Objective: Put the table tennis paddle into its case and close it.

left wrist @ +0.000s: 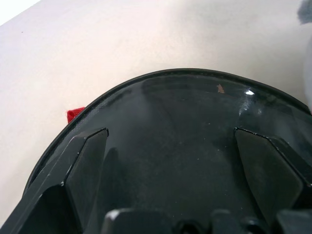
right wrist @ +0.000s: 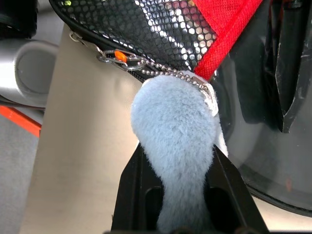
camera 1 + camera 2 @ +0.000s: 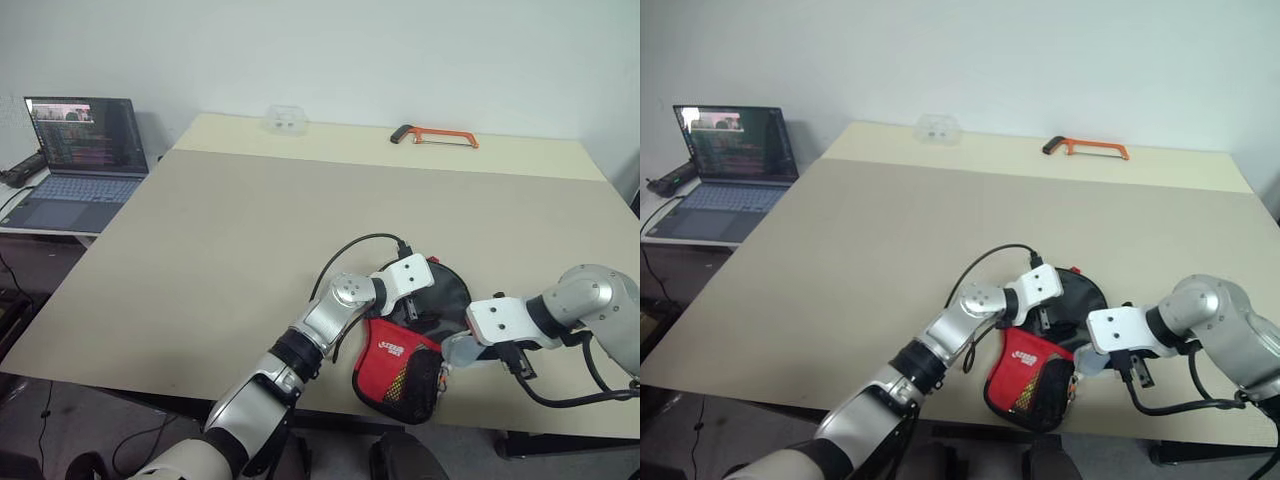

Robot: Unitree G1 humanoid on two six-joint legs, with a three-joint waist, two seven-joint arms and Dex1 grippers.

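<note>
Right gripper [image 2: 178, 195] pinches the case's fluffy grey charm [image 2: 178, 141]; left gripper [image 1: 170, 161] spread wide over the case [image 3: 405, 365].
The case lies at the table's [image 3: 250, 250] near edge; hacksaw [image 3: 435, 135] and laptop [image 3: 75, 160] lie well apart.

Soft, even overhead light keeps the tabletop [image 3: 230, 250] bright with only faint shadows, while the laptop screen [image 3: 88, 135] glows at the side, a small white glare spot sits on the case's clear panel [image 1: 195, 131], and the fluffy charm [image 2: 178, 146] looks blurred up close.
</note>
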